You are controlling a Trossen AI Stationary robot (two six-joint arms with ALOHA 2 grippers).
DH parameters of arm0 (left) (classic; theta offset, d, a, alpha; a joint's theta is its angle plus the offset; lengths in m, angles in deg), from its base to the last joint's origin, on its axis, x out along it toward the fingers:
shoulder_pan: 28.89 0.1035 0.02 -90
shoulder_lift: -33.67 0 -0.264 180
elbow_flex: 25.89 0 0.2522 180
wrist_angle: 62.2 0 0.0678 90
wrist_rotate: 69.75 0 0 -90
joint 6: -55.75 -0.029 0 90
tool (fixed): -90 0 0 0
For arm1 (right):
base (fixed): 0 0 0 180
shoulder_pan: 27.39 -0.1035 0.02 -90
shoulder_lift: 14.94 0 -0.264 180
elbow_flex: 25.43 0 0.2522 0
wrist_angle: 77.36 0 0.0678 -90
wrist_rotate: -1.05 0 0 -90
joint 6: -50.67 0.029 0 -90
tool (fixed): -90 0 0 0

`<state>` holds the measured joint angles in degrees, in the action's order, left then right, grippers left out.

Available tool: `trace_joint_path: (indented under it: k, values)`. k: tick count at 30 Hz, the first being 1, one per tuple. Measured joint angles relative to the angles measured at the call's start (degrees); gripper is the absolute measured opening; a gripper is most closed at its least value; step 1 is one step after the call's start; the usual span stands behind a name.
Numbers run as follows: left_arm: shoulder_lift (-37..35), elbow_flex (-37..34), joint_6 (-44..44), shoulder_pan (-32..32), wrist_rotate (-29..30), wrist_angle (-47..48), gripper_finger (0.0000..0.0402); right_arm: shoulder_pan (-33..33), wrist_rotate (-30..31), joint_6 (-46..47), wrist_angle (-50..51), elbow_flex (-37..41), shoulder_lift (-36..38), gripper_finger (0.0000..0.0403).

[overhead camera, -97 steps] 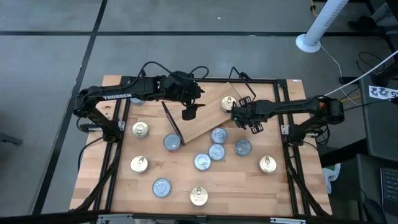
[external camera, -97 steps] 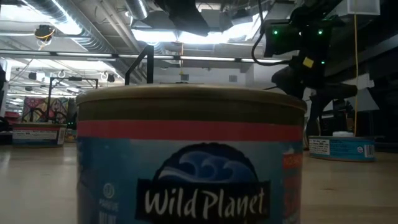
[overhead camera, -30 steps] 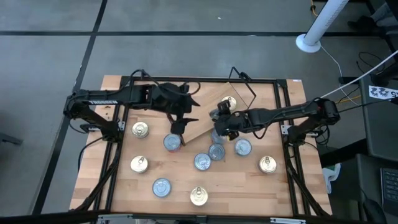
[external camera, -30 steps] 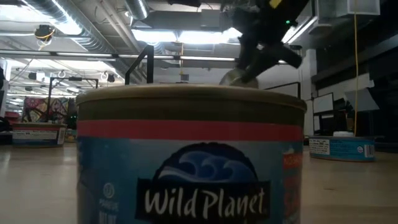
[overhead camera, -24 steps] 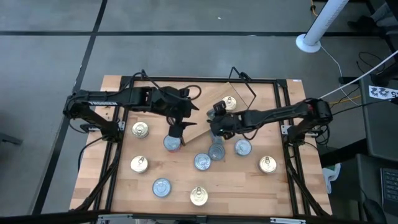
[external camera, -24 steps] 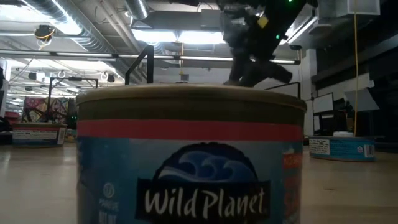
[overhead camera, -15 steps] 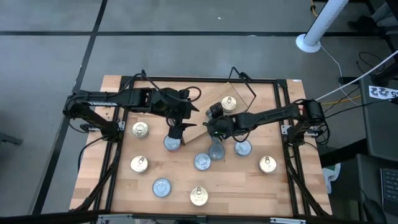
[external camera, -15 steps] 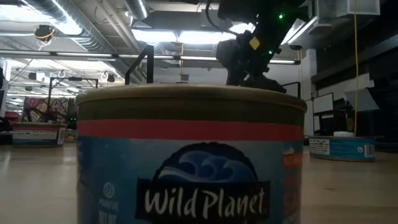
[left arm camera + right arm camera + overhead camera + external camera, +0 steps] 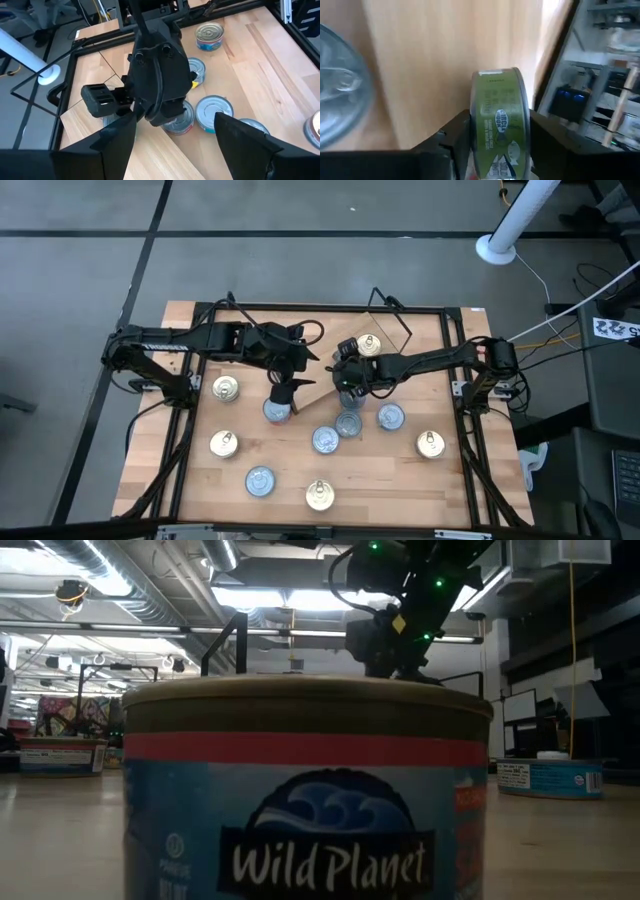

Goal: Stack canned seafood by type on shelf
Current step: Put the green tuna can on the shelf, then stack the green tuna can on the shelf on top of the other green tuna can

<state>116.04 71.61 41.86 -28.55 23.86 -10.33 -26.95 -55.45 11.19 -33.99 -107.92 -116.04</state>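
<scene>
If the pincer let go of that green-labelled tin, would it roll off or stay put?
The green tin sits on edge between the right pincer's fingers, so it would likely roll or topple flat. It is short and wide, so it should settle once flat. The smooth metal rim may slip on the shelf.

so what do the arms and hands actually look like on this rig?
Both arms are matte black, jointed links with loose black cables looping off them. The left arm carries white lettering along its link. The left hand has two broad flat dark fingers; the right hand has blocky black fingers. Green indicator lights glow on the right arm.
</scene>
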Motion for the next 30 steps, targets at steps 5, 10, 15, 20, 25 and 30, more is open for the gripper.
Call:
trace_joint_path:
  k: [5,10,15,20,25,30]
  values:
    - [0.0,0.02,0.05,0.0,0.0,0.02,0.0265,-0.05,-1.98,0.04,0.12,0.11,-0.09,0.0244]
    - [0.0,0.02,0.06,0.0,0.0,0.02,0.0265,-0.03,-1.56,0.07,0.09,0.11,-0.09,0.0291]
    - [0.0,0.02,2.29,0.0,-0.04,0.09,0.0265,-0.03,-1.55,0.13,0.1,0.11,-0.09,0.0306]
    - [0.0,0.01,5.71,-0.34,-0.03,1.34,0.0265,-0.06,-1.5,0.26,0.44,0.02,0.67,0.0307]
    - [0.0,0.02,7.57,-2.04,-0.07,3.72,0.0265,-0.08,-1.56,4.04,4.47,-2.64,1.88,0.0307]
    - [0.0,0.01,9.5,-4.79,-0.07,2.87,0.0265,-0.51,-3.84,9.76,14.17,-7.9,2.1,0.0308]
